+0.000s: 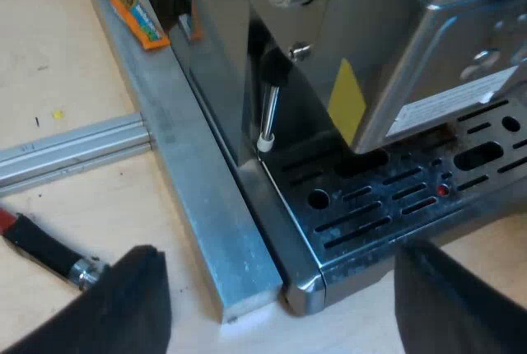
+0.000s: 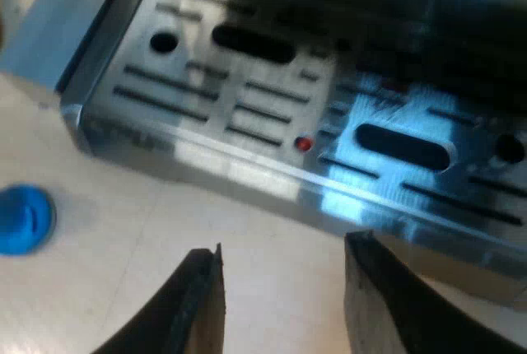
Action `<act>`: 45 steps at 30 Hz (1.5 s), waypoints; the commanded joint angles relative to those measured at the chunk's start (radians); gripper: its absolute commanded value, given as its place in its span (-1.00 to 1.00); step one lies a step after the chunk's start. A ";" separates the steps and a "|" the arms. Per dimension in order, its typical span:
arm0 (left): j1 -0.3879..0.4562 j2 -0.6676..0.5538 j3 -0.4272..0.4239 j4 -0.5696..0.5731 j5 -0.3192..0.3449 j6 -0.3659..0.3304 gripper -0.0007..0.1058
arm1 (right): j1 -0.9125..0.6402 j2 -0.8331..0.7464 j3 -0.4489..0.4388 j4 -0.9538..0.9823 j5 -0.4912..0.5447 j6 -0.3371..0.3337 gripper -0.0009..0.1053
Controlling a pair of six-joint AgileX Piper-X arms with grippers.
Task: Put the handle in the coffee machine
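Note:
The espresso machine (image 1: 395, 58) stands close before my left gripper (image 1: 280, 305), whose two black fingers are wide apart and hold nothing, just short of the corner of the slotted drip tray (image 1: 387, 206). The holder's dark handle with a red end (image 1: 37, 243) lies on the wooden table beside one left finger (image 1: 123, 305). A steam wand (image 1: 269, 111) hangs over the tray. My right gripper (image 2: 284, 288) is open and holds nothing, over bare table just short of the drip tray's edge (image 2: 272, 165). A blue tamper (image 2: 23, 218) sits on the table near it.
A long metal rail (image 1: 198, 173) runs along the machine's side, with a shorter rail (image 1: 74, 148) branching from it. An orange tube (image 1: 132, 8) lies near the rail's far end. A small red dot (image 2: 304, 144) marks the tray.

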 commanded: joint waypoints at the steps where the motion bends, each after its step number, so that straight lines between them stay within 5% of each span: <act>1: 0.002 -0.022 -0.002 0.002 0.011 -0.014 0.16 | -0.027 -0.043 0.008 0.004 -0.006 -0.008 -0.28; 16: -0.059 -0.048 0.000 -0.080 -0.004 -0.075 0.16 | -0.319 -0.314 0.219 0.004 -0.097 -0.008 -0.28; 24: -0.261 -0.048 0.000 -0.146 -0.161 -0.122 0.16 | -0.542 -0.402 0.244 0.004 -0.176 -0.059 -0.28; 32: -0.384 -0.048 0.000 -0.178 -0.393 -0.147 0.16 | -0.729 -0.464 0.244 0.063 -0.181 -0.142 -0.28; 33: -0.394 -0.048 0.000 -0.200 -0.467 -0.181 0.16 | -0.752 -0.472 0.244 0.076 -0.181 -0.155 -0.28; 39: -0.394 -0.048 0.000 -0.209 -0.544 -0.225 0.16 | -0.868 -0.507 0.244 0.118 -0.181 -0.220 -0.28; 45: -0.394 -0.088 0.000 -0.171 -0.546 -0.226 0.16 | -0.976 -0.542 0.244 0.145 -0.181 -0.274 -0.28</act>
